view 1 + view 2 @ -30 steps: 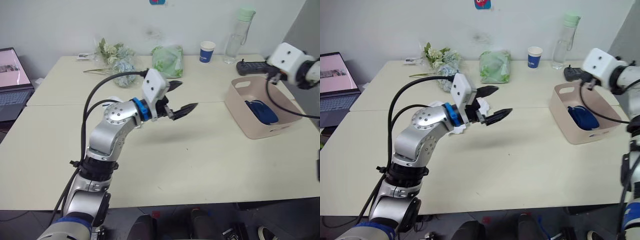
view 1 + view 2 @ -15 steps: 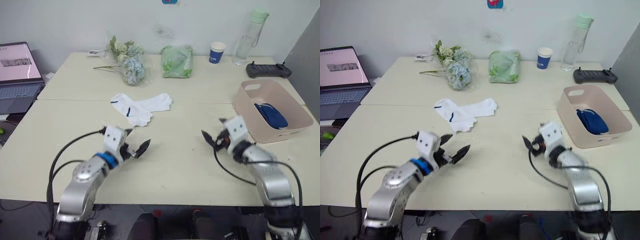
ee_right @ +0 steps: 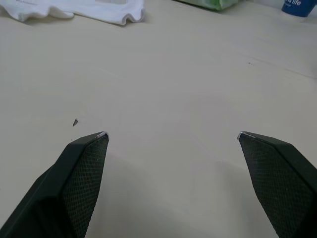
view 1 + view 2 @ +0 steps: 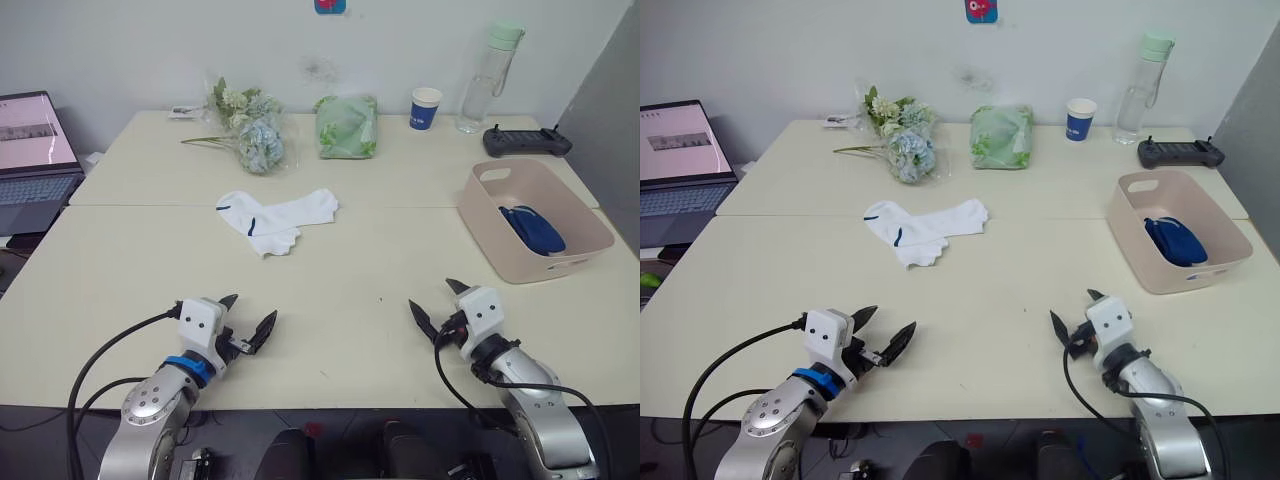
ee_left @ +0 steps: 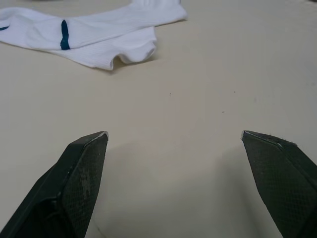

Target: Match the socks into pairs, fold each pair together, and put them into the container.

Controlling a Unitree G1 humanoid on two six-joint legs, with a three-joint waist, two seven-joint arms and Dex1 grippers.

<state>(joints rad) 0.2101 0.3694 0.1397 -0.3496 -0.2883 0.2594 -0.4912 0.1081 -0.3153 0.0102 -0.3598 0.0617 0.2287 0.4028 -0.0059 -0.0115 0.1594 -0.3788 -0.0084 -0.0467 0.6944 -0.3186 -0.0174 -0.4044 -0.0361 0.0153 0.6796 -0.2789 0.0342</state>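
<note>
A: What do the arms look like?
B: Silver-grey rounded metal segments, black cables looping alongside, a blue ring at the left wrist.
A: And each hand?
B: The left hand [image 4: 246, 320] and right hand [image 4: 436, 300] carry white camera blocks and pointed, textured black fingers [image 5: 83, 168].

The two head views look forward and down from above the near edge of the pale cream rectangular counter [image 4: 330, 260], taking in its whole top to the far wall, the right eye set slightly to one side of the left. Each wrist view sits low and close over the counter, facing out between its own gripper's spread black fingers. Both wrist views share the flat white knit socks [image 5: 94, 32] lying ahead of the left gripper [image 4: 248, 318] and right gripper [image 4: 437, 301].
</note>
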